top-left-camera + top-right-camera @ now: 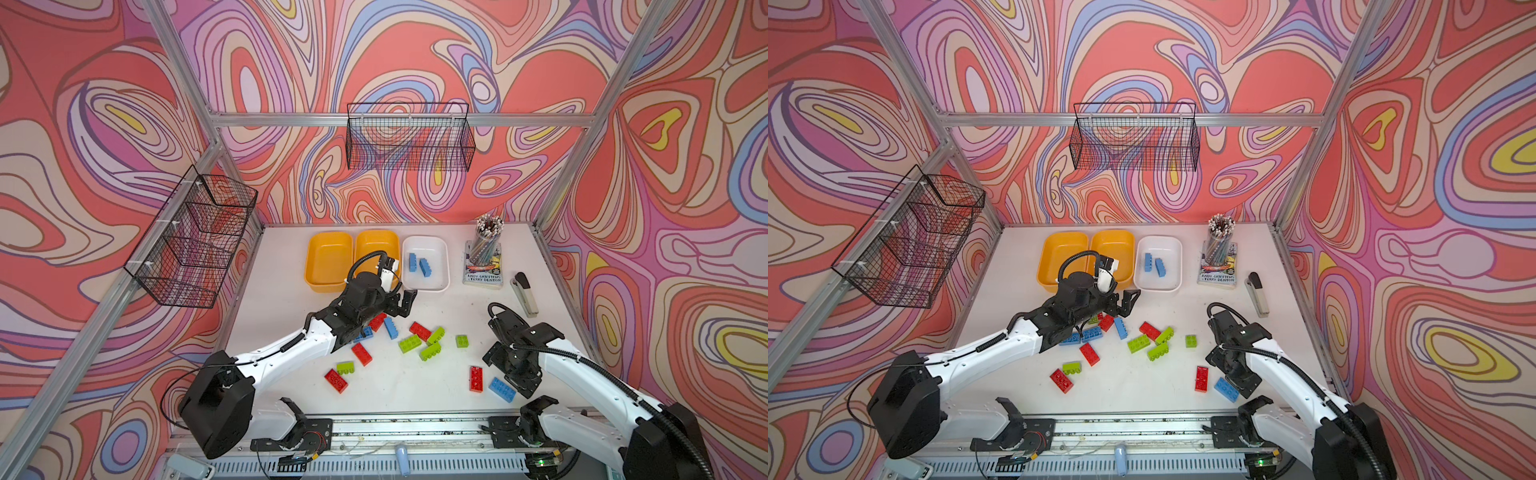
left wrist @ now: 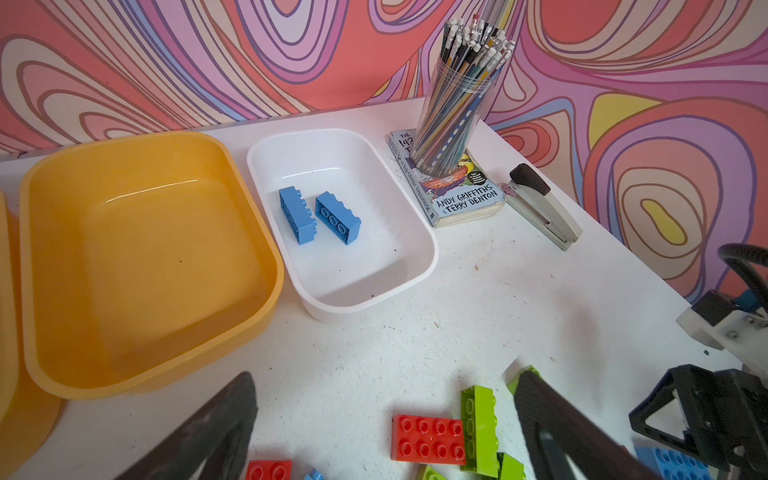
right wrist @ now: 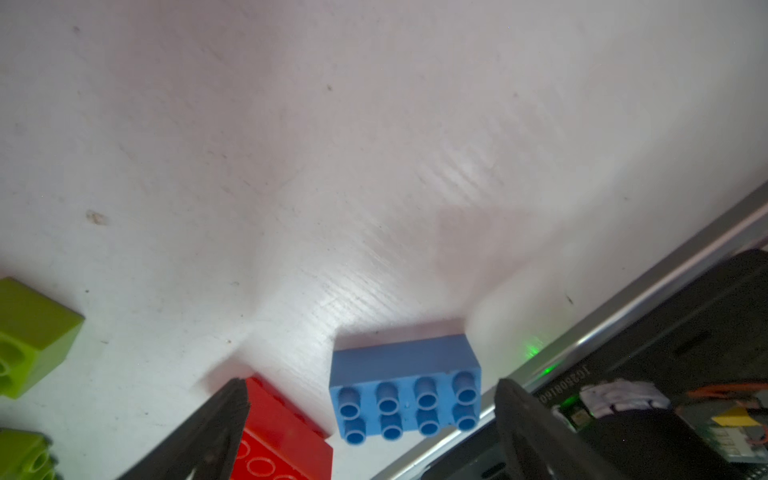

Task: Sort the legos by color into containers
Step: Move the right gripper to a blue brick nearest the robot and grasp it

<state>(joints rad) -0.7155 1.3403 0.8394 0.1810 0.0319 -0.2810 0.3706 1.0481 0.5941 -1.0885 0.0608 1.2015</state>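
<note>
Right wrist view: the right fingers [image 3: 216, 428] stand spread and empty, the blue brick [image 3: 405, 390] lying on the surface [image 3: 374, 166] between them, a red brick [image 3: 282, 432] just beside. I judge this a pickup: drop, close across it, carry to the white tub [image 1: 437, 272]. The left fingers [image 2: 216, 428] hang spread, empty, near that tub.

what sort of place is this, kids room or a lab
Most likely a robot test booth, not a real room: a bare metal frame holds printed swirl walls, two robot arms are mounted along the table's front edge, and a pencil cup and stapler sit as desk props.
</note>
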